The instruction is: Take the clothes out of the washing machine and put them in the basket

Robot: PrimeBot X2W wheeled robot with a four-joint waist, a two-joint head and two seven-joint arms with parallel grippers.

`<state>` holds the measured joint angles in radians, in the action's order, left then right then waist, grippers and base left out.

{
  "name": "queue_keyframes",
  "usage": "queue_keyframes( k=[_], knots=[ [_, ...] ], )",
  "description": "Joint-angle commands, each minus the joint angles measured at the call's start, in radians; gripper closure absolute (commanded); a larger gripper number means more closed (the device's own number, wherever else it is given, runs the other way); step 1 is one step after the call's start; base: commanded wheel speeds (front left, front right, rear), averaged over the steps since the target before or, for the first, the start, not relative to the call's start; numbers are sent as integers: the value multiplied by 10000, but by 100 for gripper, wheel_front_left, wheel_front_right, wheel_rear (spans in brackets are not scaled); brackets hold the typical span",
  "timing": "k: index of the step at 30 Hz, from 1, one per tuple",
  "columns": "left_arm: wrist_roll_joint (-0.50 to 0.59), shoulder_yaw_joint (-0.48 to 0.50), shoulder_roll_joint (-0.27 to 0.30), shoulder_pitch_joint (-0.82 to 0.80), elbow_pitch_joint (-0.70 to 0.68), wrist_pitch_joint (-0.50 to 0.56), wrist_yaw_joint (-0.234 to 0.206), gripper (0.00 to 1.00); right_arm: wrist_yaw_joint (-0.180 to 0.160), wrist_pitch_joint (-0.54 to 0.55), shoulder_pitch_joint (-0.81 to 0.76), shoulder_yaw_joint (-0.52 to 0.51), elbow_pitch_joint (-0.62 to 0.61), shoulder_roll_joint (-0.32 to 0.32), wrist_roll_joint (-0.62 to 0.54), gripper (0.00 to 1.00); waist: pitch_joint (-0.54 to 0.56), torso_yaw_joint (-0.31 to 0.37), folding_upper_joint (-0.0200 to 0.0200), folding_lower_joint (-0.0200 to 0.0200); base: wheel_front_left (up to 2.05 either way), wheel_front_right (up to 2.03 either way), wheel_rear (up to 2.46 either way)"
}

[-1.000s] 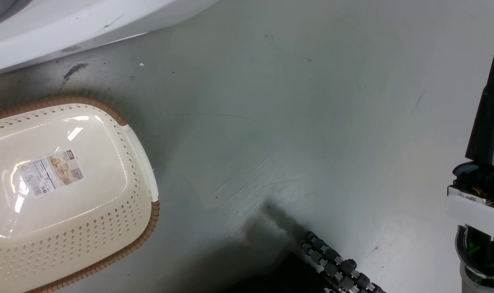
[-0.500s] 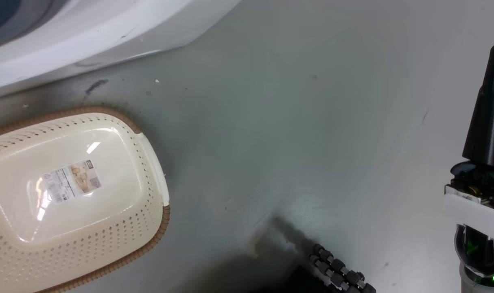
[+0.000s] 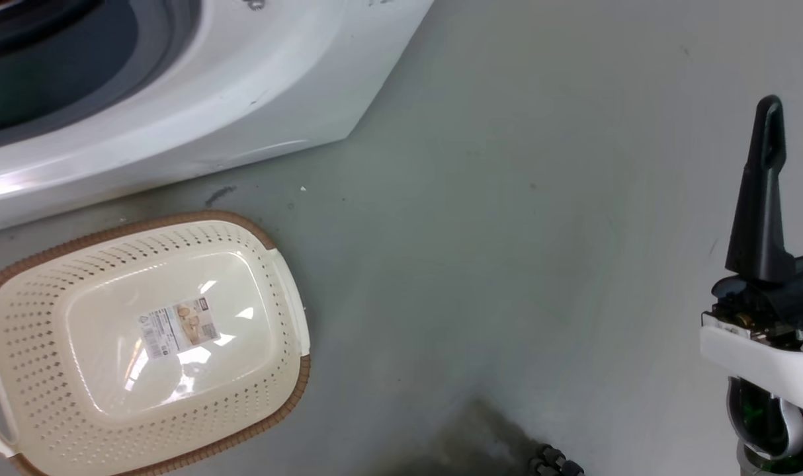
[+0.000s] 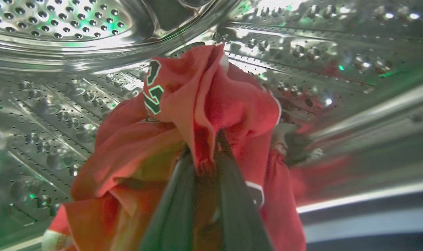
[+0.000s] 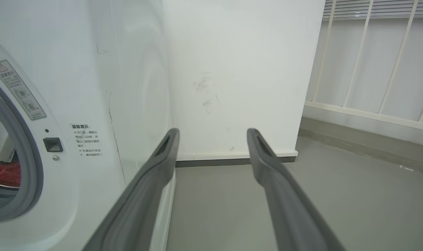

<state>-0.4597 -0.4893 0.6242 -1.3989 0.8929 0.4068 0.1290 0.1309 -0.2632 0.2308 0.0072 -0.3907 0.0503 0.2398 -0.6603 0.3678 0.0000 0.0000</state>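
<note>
Clearly, a fold of the clothes (image 4: 215, 101) is clamped by the left gripper (image 4: 202, 158). In the left wrist view its two dark fingers (image 4: 169, 212) are drawn close together, and bunched red fabric is pinched between their tips. The rest of the red fabric is heaped around and beyond the fingers. A dark numeral (image 4: 152, 90) with pale edging is seen on a raised fold. The clothes are located inside the washing machine (image 3: 256, 99), on the perforated steel drum (image 4: 51, 115), whose wall curves around them.

In the right wrist view, the right gripper (image 5: 213, 134) is held in the air with its fingers spread well apart. It is pointed past the front corner of the washing machine toward a white wall (image 5: 239, 69). A patch of red fabric is glimpsed through the grey-rimmed round opening (image 5: 33, 170), and a warning sticker (image 5: 18, 90) is fixed just above that rim.

In the head view, the basket (image 3: 301, 387) is stood on the grey floor (image 3: 507, 264), just in front of the washing machine and apart from it, at the robot's left. A paper label (image 3: 180, 327) is seen on its smooth bottom. One dark finger of the right gripper is raised at the right edge, well apart from the basket.
</note>
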Motion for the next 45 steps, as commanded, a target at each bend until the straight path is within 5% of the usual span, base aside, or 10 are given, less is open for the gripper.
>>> queue_keyframes(
  k=[1, 19, 32, 45],
  knots=[
    [-70, -62, -8, 236, 19, -223, 0, 100, -3, -25, -135, -1, 30, -1, -97, 0, 279, -154, 0, 0, 0, 0, 0],
    [-706, -181, -668, 3194, -66, -3950, -169, 100, -3, -24, -1036, 152, 374, 0, -876, 0, 2115, -952, 0, 0, 0, 0, 0],
    [-922, -91, -1171, 5585, -1177, -6070, -1019, 100, -3, -24, -1969, 286, 688, 0, -1415, 0, 3663, -1499, 0, 0, 0, 0, 0],
    [-1056, 66, -1400, 8466, -3400, -6661, -2158, 100, -3, -24, -2961, 292, 1071, 0, -1906, 0, 5069, -1915, 0, 0, 0, 0, 0]
  ],
)
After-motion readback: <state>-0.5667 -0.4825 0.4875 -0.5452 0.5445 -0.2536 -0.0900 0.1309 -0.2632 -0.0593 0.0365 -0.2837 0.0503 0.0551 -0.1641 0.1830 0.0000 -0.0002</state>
